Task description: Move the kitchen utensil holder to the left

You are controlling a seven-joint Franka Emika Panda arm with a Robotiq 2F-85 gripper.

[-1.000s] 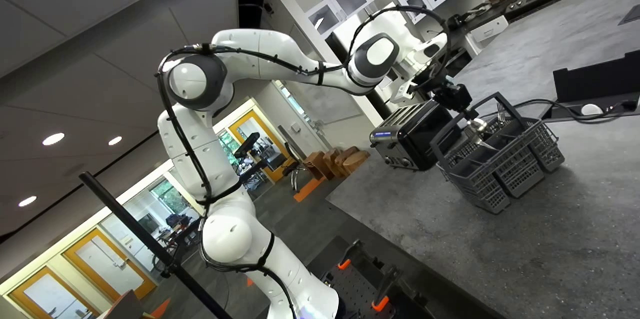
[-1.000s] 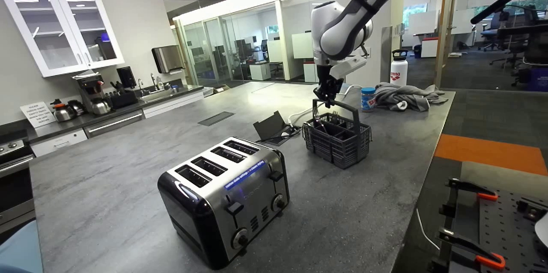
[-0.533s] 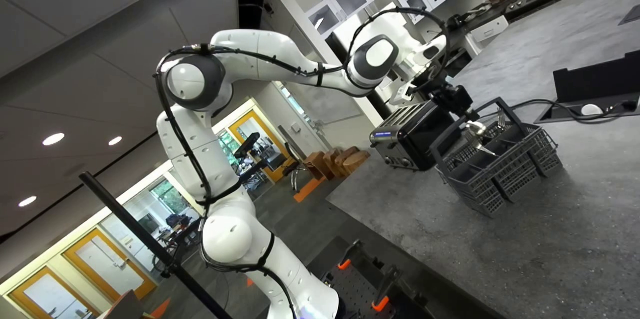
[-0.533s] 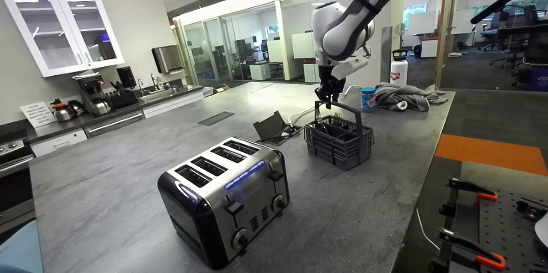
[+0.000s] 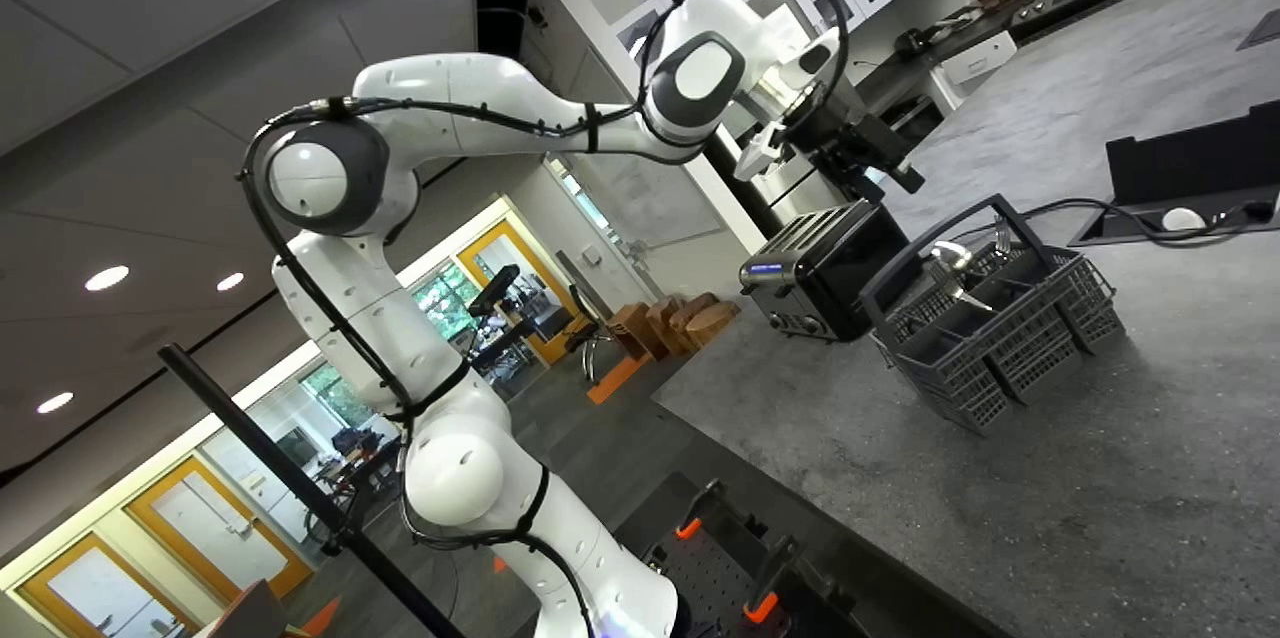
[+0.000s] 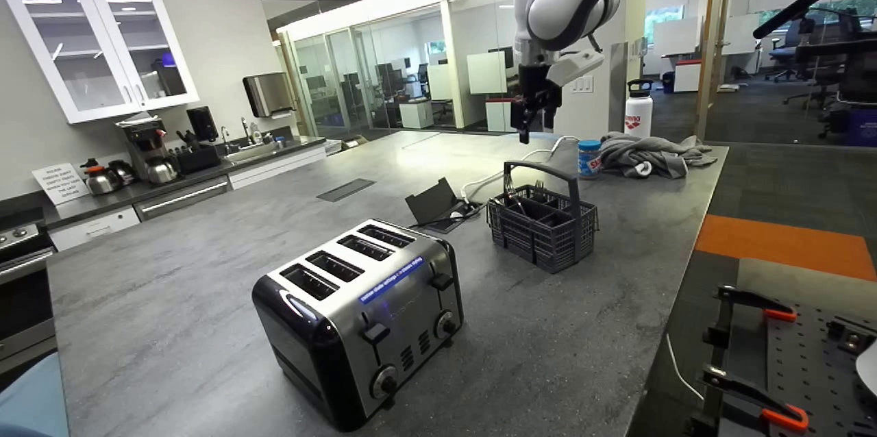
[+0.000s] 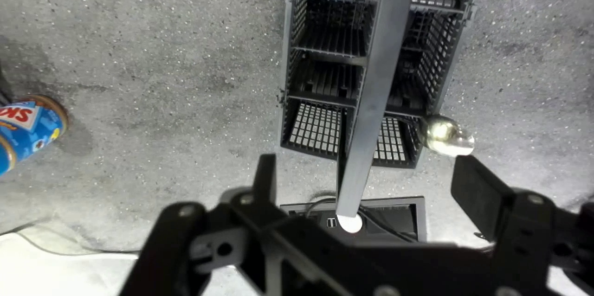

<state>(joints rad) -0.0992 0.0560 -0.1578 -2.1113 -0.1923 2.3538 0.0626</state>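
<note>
The empty, wide-spread gripper (image 7: 365, 166) could catch what seems a silver spoon (image 7: 447, 137), dragging the dark-grey oblong mesh basket (image 6: 541, 238) toward the counter (image 6: 589, 327) edge.

Below the pincer (image 7: 364, 175), one basket (image 6: 524, 235); lower and away from it, one toaster (image 6: 404, 317), one jar (image 6: 588, 160), one towel (image 6: 647, 155).

I read "SK" on the label (image 7: 19, 116) of the blue jar (image 7: 35, 133), inverted in my wrist view. In an exterior view: white water bottle (image 6: 638, 116), far right, red "arena"; four-slot toaster (image 6: 356, 327), near, blue strip (image 6: 392, 280), part-legible "classic styling"; sign (image 6: 62, 184), far left, "PLEASE", remainder too small.
</note>
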